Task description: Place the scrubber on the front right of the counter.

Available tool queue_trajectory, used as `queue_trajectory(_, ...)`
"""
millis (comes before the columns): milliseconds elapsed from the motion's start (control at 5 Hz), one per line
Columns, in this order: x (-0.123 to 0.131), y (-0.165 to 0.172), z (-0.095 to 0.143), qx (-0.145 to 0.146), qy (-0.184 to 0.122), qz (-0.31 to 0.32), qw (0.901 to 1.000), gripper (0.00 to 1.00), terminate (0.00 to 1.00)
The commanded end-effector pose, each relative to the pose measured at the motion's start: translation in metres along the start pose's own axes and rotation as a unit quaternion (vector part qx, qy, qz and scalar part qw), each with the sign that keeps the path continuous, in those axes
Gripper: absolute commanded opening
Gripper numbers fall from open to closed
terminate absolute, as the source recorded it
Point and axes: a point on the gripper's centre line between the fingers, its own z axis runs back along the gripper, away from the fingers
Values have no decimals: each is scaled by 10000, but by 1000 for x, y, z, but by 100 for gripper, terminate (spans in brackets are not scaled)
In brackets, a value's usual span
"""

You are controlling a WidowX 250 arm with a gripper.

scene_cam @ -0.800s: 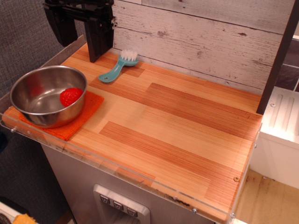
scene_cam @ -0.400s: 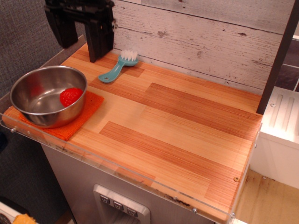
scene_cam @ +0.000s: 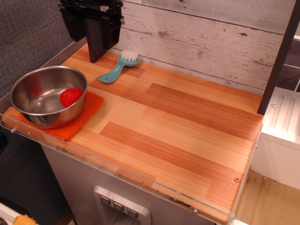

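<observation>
The teal scrubber (scene_cam: 116,69) lies on the counter (scene_cam: 187,126) at the back left, with its white bristle head toward the plank wall and its handle pointing front-left. My black gripper (scene_cam: 88,48) hangs above the back left corner, just left of the scrubber's head and apart from it. Its two fingers look parted and hold nothing. The upper part of the gripper is cut off by the frame's top edge.
A steel bowl (scene_cam: 44,96) holding a red object (scene_cam: 71,96) sits on an orange cloth (scene_cam: 82,117) at the front left. A whitewashed plank wall (scene_cam: 197,42) backs the counter. A dark post (scene_cam: 280,56) and a white unit (scene_cam: 281,131) stand at the right.
My gripper has shifted to the right, toward the scrubber, and its fingers now appear closer together in view. The scrubber, bowl and cloth have not moved.
</observation>
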Motion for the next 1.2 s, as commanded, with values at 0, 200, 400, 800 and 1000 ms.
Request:
queue_trajectory(0,31,24,-27,616,-234,45,9978,100,0)
queue_trajectory(200,42,38,-39,694,-323,188,9969,100,0)
queue_trajectory(400,54,49,-53,509,-321,455,9971,100,0)
queue_trajectory(800,70,47,-71,190,-286,645,9973,100,0)
queue_trajectory(1000,71,34,-76,143,-277,471,9984,100,0)
